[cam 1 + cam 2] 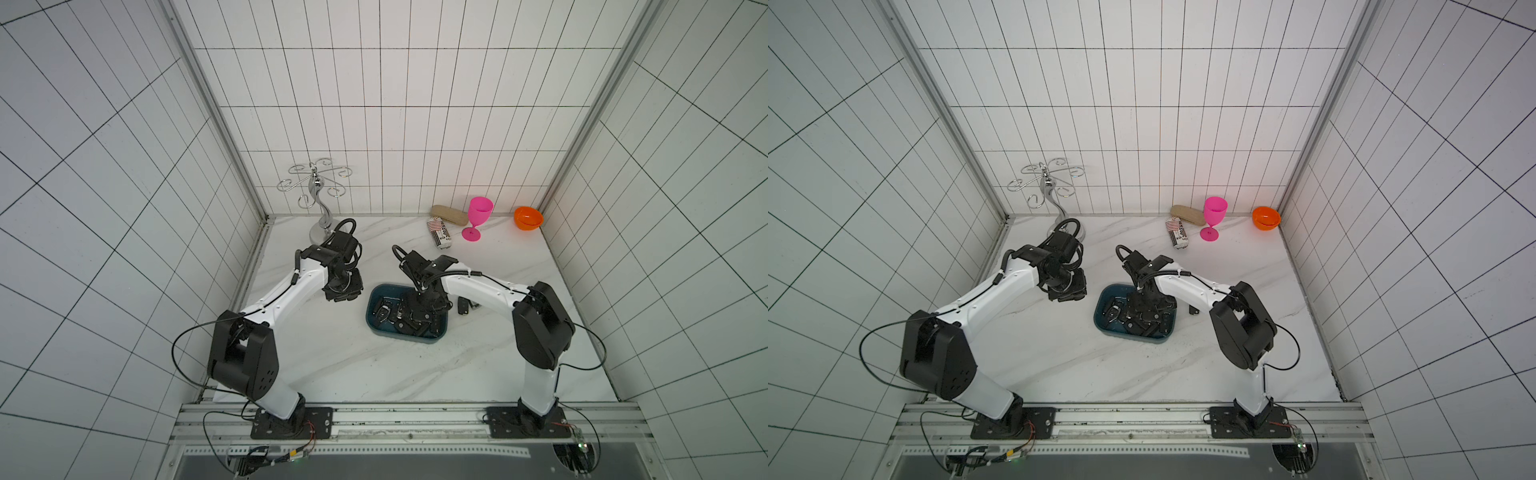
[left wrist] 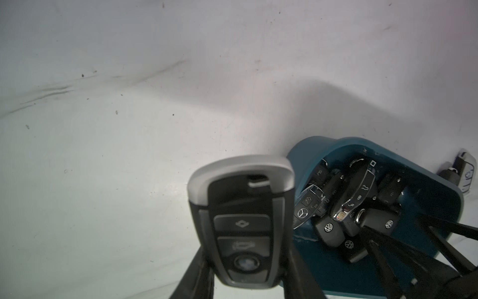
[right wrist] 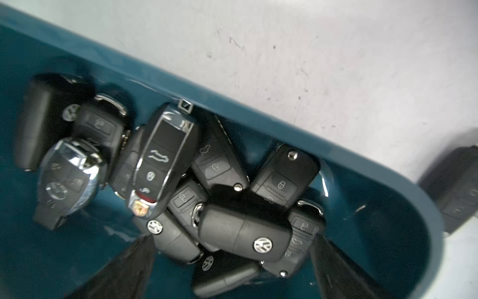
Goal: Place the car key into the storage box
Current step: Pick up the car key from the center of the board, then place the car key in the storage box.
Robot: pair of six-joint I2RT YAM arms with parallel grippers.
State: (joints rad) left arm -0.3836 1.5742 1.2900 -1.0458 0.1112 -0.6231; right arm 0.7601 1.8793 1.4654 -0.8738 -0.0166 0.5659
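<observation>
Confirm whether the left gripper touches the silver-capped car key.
Touching. In the left wrist view, the left gripper clamps the car key, fingers against both its sides.

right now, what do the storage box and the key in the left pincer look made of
Storage box: probably plastic, glossy teal; soft highlights along its rounded rim. Car key: dark matte plastic body, by its dull sheen; satin silver cap, metal or painted plastic, unclear.

a robotics lab test cell. white grid-lined walls [image 1: 374,124] box in a marble-look tabletop [image 1: 374,374]. two robot arms [image 1: 282,291] bolt to an aluminium rail [image 1: 415,419].
</observation>
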